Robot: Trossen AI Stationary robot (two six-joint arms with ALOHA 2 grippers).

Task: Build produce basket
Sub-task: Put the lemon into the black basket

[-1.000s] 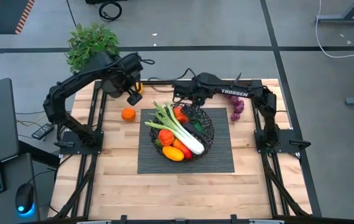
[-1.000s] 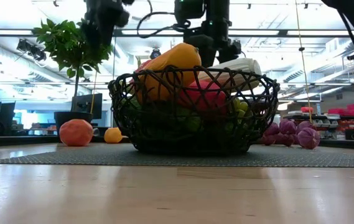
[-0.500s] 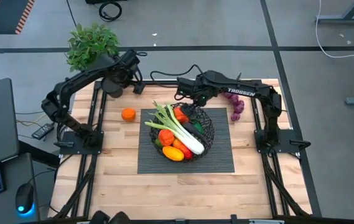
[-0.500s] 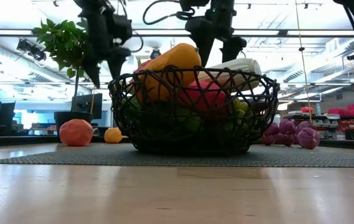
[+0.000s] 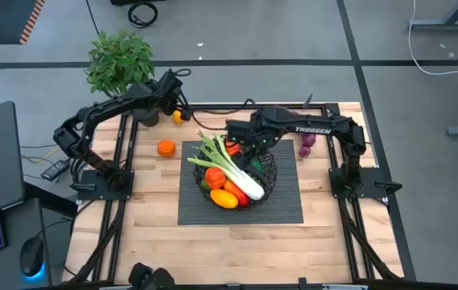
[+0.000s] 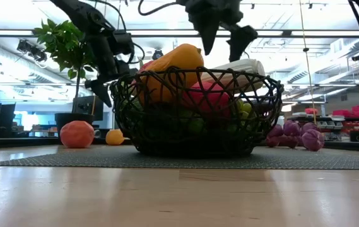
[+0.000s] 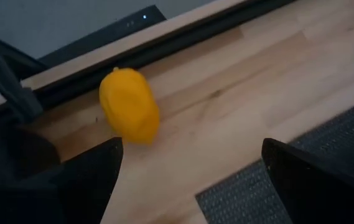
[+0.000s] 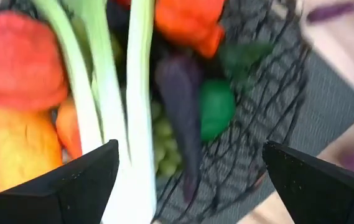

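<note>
**Both grippers spread wide, one over the lemon, one over the basket**

Starting at the far left corner of the table, the potted plant [image 5: 120,58] stands on the wooden top, and the left gripper [image 5: 174,103] is right beside it, low over the back edge. Its fingers [image 7: 86,171] are spread wide apart with nothing between them, and there in front of them, seen from the left wrist, sits the yellow lemon [image 7: 129,113] on bare wood, close against the dark rail at the table's back. From above that same lemon [image 5: 178,116] lies just beside the gripper tip.

A little nearer the front, an orange tomato [image 5: 166,147] rests alone on the wood, clear of the grey mat [image 5: 285,205].

Now to centre: the basket [image 5: 266,169] sits on the mat, heaped full. The leek [image 5: 229,167] lies slantwise across the top, with a yellow pepper [image 5: 224,198] at the front rim and a dark aubergine [image 8: 185,99] deeper in among green pieces.

Over the basket's back rim hangs the right gripper [image 5: 245,138], fingers [image 8: 77,174] parted wide and holding nothing; the low view shows its two tips splayed above the pile.

Far right, the purple grapes [image 5: 307,142] lie on the table beyond the mat, well apart from the basket.
</note>
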